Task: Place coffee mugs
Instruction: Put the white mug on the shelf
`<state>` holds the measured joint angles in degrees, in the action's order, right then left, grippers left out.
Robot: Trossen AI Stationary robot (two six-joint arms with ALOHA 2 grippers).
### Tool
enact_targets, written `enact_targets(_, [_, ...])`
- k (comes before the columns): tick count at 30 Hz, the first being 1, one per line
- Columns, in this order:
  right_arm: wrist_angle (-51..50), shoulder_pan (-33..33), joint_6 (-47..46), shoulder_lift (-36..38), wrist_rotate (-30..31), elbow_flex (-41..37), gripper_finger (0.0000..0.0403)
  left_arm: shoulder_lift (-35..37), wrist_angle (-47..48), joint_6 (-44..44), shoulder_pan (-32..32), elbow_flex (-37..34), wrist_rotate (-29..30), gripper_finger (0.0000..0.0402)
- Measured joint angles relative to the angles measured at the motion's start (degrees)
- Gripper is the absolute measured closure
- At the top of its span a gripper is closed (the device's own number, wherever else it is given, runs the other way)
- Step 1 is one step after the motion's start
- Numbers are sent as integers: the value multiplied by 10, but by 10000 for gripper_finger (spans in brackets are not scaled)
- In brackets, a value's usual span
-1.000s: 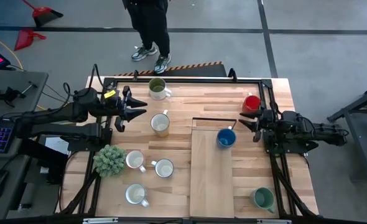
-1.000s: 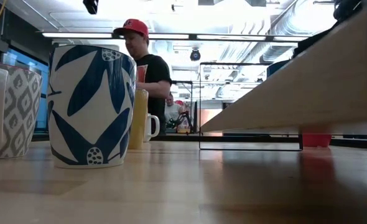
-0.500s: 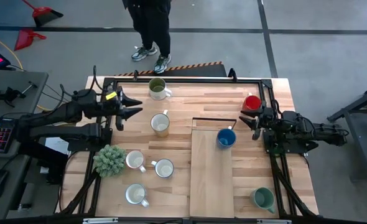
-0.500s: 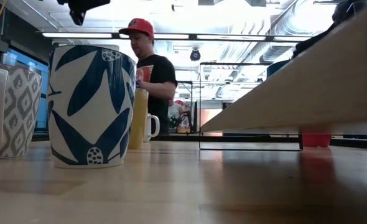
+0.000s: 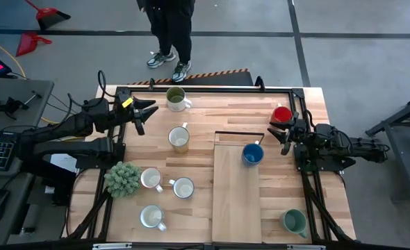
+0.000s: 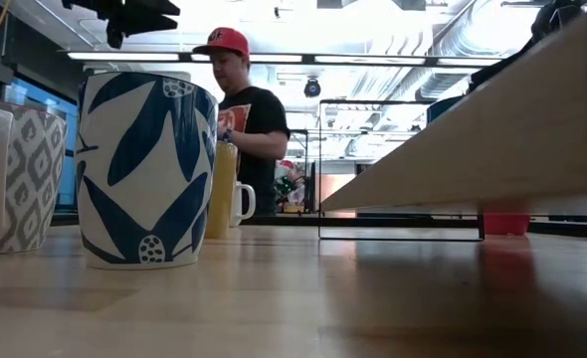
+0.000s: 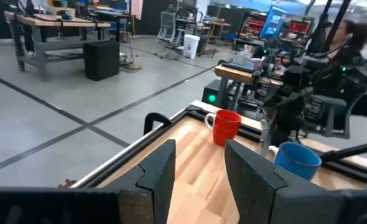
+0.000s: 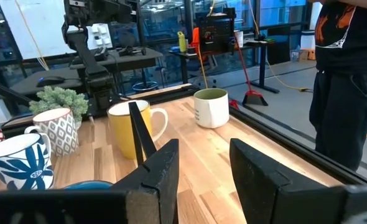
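Both arms reach inward — left gripper (image 5: 144,112) and right gripper (image 5: 285,135) empty, jaws apart.

From overhead you look straight down on the whole counter (image 5: 233,111). Your low camera sits at counter height, close behind a blue-leaf mug (image 6: 146,167). Both wrist cameras face each other across it; the low view and right wrist share that mug.
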<state>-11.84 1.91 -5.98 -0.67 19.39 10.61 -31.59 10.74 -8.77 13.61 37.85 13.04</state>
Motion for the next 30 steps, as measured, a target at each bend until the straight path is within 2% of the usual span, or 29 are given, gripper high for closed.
enact_targets(9, [0,0,-2,0,-4,0,277,-3,-10,19,0,0,-1,273])
enact_targets(14, [0,0,-49,0,-1,0,277,-32,1,19,3,0,3,273])
enact_targets(18, [0,0,-72,0,0,0,277,-77,6,20,31,2,8,273])
enact_targets(22, [-3,0,-66,0,0,0,277,-125,32,25,74,34,-17,273])
enact_targets(30, [-13,0,-56,0,-1,0,277,-178,103,104,147,75,-64,273])
